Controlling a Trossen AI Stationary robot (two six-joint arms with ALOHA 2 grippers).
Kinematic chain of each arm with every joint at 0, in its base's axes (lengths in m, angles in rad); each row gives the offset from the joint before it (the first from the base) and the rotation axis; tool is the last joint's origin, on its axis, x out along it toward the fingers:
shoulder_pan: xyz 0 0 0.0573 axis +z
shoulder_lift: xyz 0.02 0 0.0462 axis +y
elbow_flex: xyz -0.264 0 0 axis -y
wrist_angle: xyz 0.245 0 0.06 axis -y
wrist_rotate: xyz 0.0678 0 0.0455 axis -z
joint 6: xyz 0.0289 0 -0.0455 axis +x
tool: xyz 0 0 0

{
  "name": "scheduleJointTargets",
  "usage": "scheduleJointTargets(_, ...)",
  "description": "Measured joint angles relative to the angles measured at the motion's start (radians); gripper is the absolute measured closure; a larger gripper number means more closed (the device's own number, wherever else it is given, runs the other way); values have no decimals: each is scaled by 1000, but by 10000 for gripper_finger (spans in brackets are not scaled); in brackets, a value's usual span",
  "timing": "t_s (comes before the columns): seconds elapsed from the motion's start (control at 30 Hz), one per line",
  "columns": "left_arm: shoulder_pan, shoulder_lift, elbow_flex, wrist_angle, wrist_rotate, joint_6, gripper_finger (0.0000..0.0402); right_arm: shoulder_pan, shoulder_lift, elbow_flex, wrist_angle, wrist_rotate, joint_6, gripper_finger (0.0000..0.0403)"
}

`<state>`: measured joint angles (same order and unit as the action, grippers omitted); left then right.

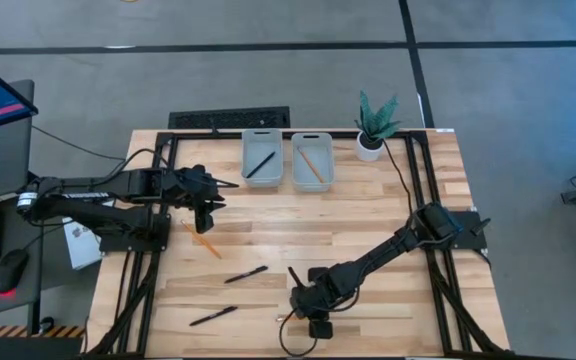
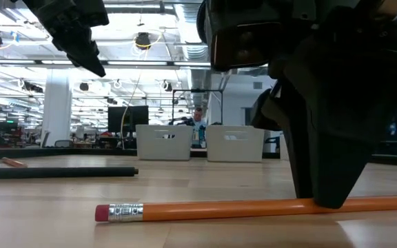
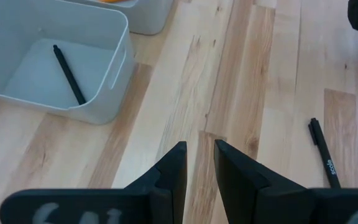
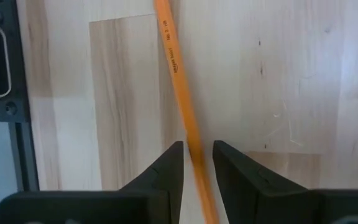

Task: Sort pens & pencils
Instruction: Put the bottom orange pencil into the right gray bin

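Observation:
My right gripper [image 1: 313, 302] [image 4: 197, 152] is down at the table's near edge, part open around an orange pencil [image 2: 219, 209] that lies flat on the wood. My left gripper [image 1: 206, 212] [image 3: 199, 149] hangs part open and empty above the table's left part, in front of the trays. The left grey tray [image 1: 261, 158] holds one black pen [image 3: 69, 74]. The right grey tray [image 1: 311, 158] holds an orange pencil [image 1: 311, 163]. Another pencil [image 1: 204, 240] and two black pens [image 1: 245, 274] [image 1: 213, 316] lie flat on the wood. My right gripper has the pencil's shaft [image 4: 190, 134] between its two fingers, well away from the eraser end [image 2: 119, 212]. The fingers come from above, pointing down, and stand across the pencil. The near finger [image 2: 322, 193] hides the gap in the low view. The pencil lies level on the table.
A potted plant [image 1: 373, 125] stands at the table's far right, beside the trays. Black frame rails [image 1: 158, 215] run along both sides of the table. Bare wood lies between the trays and the loose pens. A monitor and mouse [image 1: 8, 270] sit off the table's left.

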<state>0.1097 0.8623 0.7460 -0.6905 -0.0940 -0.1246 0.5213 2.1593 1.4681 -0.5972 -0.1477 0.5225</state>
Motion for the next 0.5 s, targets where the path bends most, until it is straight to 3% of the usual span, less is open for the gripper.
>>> scheduleJointTargets(0.2, 0, 0, 0, -1, 0, 0, 330, 5, -1, 3, -40, 119, 10, 292)
scheduleJointTargets(0.5, 0, 0, 0, -1, 0, 0, 330, -30, -3, 3, -103, 167, 55, 304)
